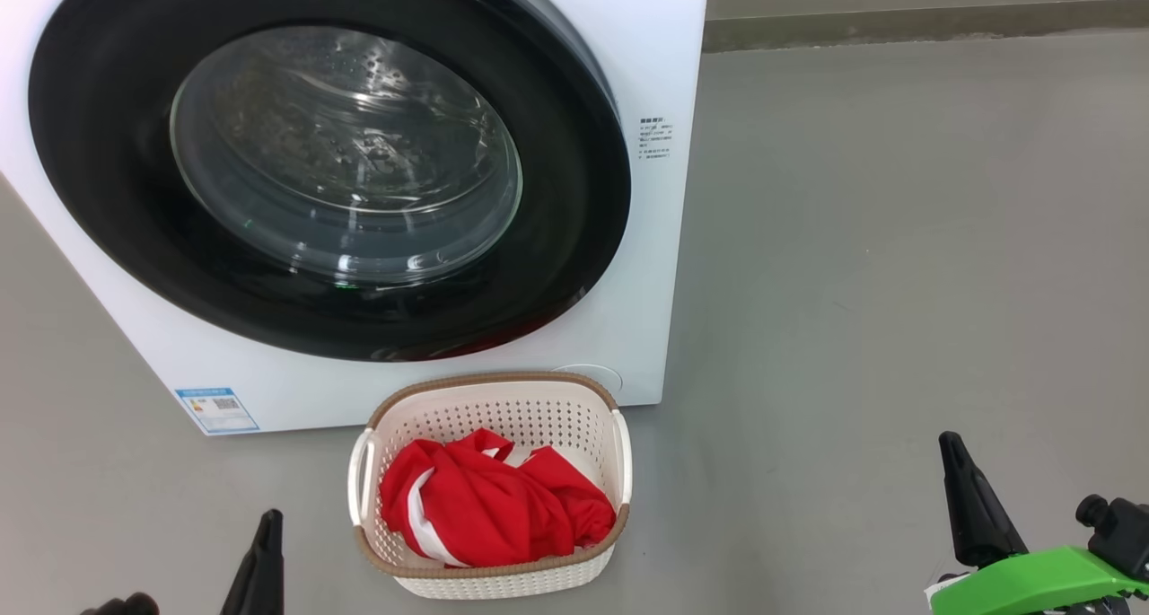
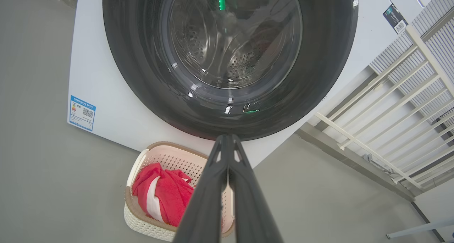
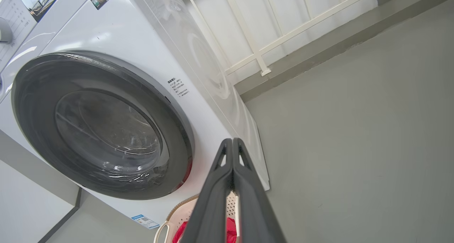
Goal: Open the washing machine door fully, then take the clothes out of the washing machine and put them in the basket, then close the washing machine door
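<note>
The washing machine door (image 1: 332, 162) lies shut against the white washing machine (image 1: 646, 238); its black rim and glass window also face the left wrist view (image 2: 230, 58) and the right wrist view (image 3: 103, 126). On the floor before it stands the cream basket (image 1: 492, 408) holding the red and white clothes (image 1: 489, 503), seen too at lower left (image 2: 159, 195). My left gripper (image 2: 227, 138) is shut and empty, low at the left of the head view (image 1: 267, 521). My right gripper (image 3: 232, 142) is shut and empty, off to the right of the basket (image 1: 953, 444).
Grey floor (image 1: 898, 238) spreads to the right of the machine up to a low grey kerb (image 1: 925, 22). A white railing (image 2: 390, 104) stands behind that kerb. A blue label (image 1: 217, 408) marks the machine's lower left corner.
</note>
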Available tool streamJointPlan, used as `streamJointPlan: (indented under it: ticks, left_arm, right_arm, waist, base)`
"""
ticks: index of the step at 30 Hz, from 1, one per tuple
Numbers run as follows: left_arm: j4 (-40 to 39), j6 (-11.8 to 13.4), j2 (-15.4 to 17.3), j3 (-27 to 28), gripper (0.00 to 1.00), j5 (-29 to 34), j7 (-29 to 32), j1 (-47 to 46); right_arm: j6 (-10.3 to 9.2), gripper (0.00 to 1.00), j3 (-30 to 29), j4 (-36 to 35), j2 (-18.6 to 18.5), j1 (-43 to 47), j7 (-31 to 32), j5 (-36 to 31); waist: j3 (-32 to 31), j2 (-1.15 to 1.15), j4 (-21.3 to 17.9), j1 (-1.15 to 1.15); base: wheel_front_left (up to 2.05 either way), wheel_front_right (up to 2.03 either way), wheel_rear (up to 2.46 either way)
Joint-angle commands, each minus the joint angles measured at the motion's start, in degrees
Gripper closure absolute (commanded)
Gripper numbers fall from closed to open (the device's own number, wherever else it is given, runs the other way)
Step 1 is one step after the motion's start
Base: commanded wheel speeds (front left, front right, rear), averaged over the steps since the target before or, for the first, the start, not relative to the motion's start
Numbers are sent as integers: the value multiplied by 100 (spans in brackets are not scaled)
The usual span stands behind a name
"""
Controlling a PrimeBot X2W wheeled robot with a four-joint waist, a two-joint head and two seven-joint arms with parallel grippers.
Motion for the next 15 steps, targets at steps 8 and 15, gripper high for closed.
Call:
streamJointPlan:
  ticks: [8,15]
  left_arm:
    - [-74,-18,30,138,100,-602,159,-342]
    - [-43,-20,17,159,100,-1056,275,-398]
  right_arm:
    - [-10,100,18,-91,-109,-337,151,642]
    - [-11,100,13,-56,-120,-399,266,1116]
  waist:
    - [15,0,4,-1]
    - [27,0,8,-1]
  base:
    - [0,0,0]
    - [0,0,0]
